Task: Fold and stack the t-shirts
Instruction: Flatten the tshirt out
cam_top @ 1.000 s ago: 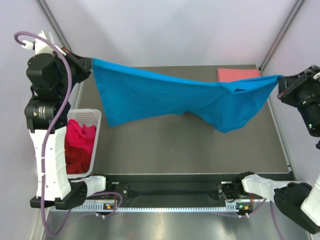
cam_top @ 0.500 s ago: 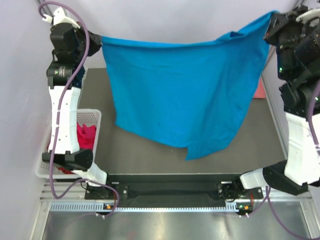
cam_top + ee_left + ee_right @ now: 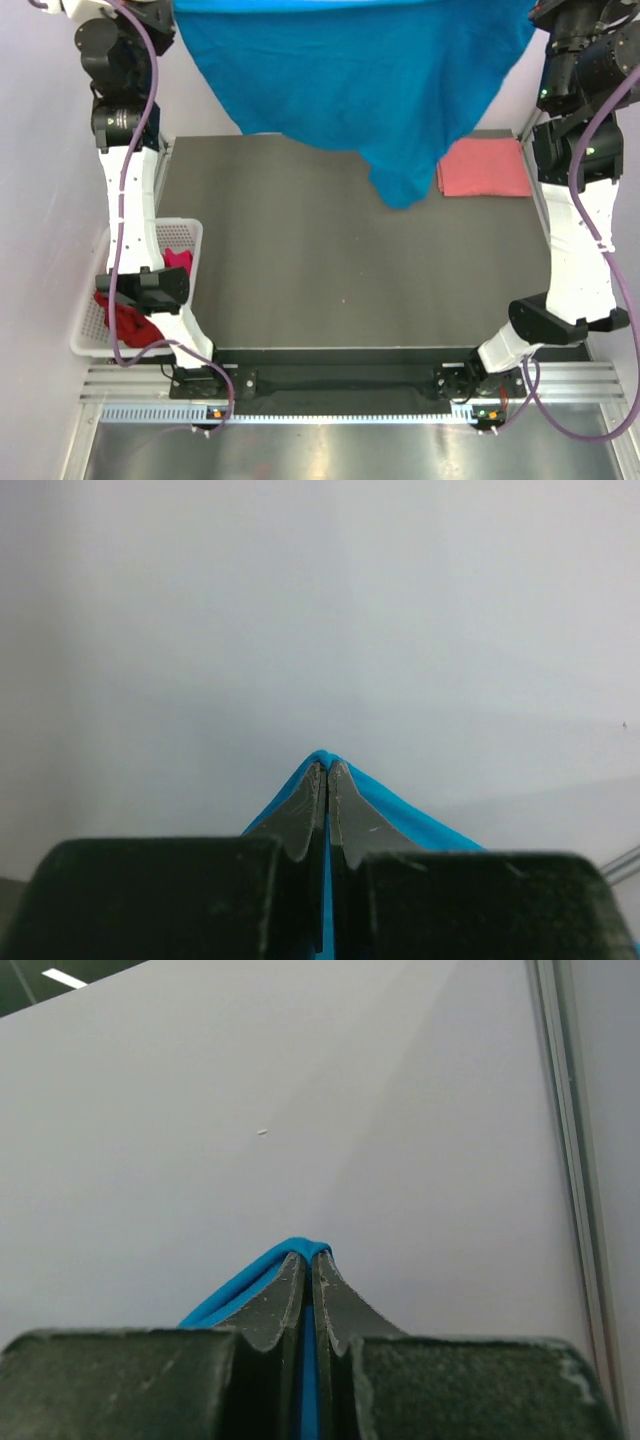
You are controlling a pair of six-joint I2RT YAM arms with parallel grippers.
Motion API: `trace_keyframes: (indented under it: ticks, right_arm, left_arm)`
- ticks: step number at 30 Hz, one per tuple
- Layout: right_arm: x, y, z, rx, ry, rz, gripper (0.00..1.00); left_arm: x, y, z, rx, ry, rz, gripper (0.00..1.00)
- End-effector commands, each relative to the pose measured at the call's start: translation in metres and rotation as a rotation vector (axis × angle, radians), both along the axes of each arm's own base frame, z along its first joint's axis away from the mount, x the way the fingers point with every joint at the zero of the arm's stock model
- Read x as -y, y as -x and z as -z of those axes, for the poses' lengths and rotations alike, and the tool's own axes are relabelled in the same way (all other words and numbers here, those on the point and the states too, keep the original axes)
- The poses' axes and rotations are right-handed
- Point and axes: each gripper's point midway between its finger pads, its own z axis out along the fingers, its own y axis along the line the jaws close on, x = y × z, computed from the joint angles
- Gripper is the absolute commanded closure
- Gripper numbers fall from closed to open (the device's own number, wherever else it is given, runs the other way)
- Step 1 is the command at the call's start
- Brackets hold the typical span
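The left gripper (image 3: 326, 768) is pinched tight on a peak of bright blue cloth, its two grey fingers (image 3: 303, 818) pressed together with the fabric's edge poking up between the tips. The right gripper (image 3: 307, 1256) is clamped the same way, a thin fold of that blue cloth caught between its closed fingers (image 3: 272, 1305). Both wrist views face a plain pale wall beyond the fingertips.

Between the two grippers hangs the bright blue short-sleeved t-shirt (image 3: 350, 80), spread wide and held high, its top edge out of the top view. Its lowest part droops to a point nearer the right gripper, above the dark grey table (image 3: 330, 290).

Below the right gripper, just beside the hanging point, a folded salmon pink t-shirt (image 3: 486, 167) lies flat on the table's far right corner. Below the left gripper, off the table's left edge, a white lattice plastic basket (image 3: 182, 228) holds a magenta t-shirt (image 3: 178, 259) and a dark red t-shirt (image 3: 122, 316), partly hidden by the left arm.
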Motion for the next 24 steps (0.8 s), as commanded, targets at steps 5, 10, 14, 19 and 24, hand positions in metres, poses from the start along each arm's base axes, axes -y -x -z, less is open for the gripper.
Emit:
trace_keyframes:
  ticks: [5, 10, 14, 19, 24]
  right_arm:
    - [0.014, 0.0, -0.014, 0.058, 0.001, 0.055, 1.0]
    - [0.023, 0.025, -0.015, 0.054, 0.003, 0.068, 1.0]
    - [0.032, 0.063, -0.02, 0.079, -0.013, 0.058, 1.0]
    - [0.037, 0.133, -0.017, 0.128, -0.033, -0.016, 1.0]
    - [0.045, 0.199, -0.011, 0.179, -0.063, -0.074, 1.0]
  left_arm:
    - [-0.02, -0.041, 0.005, 0.074, 0.122, 0.079, 1.0]
    - [-0.015, -0.024, 0.001, 0.067, 0.124, 0.102, 1.0]
    - [-0.011, 0.017, 0.0, 0.041, 0.098, 0.083, 1.0]
    - [-0.001, 0.113, -0.024, 0.098, 0.06, 0.06, 1.0]
    - [0.025, 0.187, -0.035, 0.128, 0.026, 0.091, 1.0]
